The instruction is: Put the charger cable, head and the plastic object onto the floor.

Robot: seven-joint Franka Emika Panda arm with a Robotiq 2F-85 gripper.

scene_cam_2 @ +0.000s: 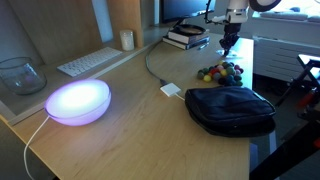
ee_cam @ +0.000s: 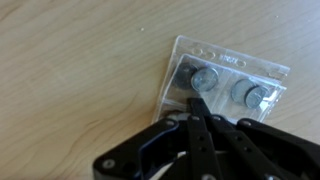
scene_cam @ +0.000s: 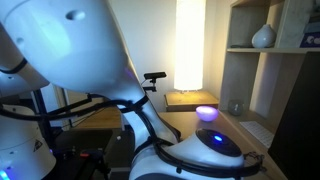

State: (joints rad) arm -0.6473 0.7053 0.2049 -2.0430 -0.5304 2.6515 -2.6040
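Note:
In the wrist view, a clear plastic pack (ee_cam: 228, 75) holding several round discs lies flat on the pale wooden tabletop (ee_cam: 70, 80). My gripper (ee_cam: 195, 100) is shut, with its fingertips together over the pack's near edge. In an exterior view my gripper (scene_cam_2: 228, 42) hangs over the far end of the desk. The small white charger head (scene_cam_2: 171, 90) lies mid-desk. Its thin cable (scene_cam_2: 152, 66) runs from it toward the back. The floor is not clearly in view.
A black pouch (scene_cam_2: 232, 108) lies next to the charger head, and a cluster of coloured balls (scene_cam_2: 220, 72) sits beyond it. A glowing purple lamp (scene_cam_2: 78, 101) (scene_cam: 207, 112), a keyboard (scene_cam_2: 88, 62), a glass bowl (scene_cam_2: 20, 74) and stacked books (scene_cam_2: 186, 38) share the desk. The robot arm (scene_cam: 70, 50) blocks much of an exterior view.

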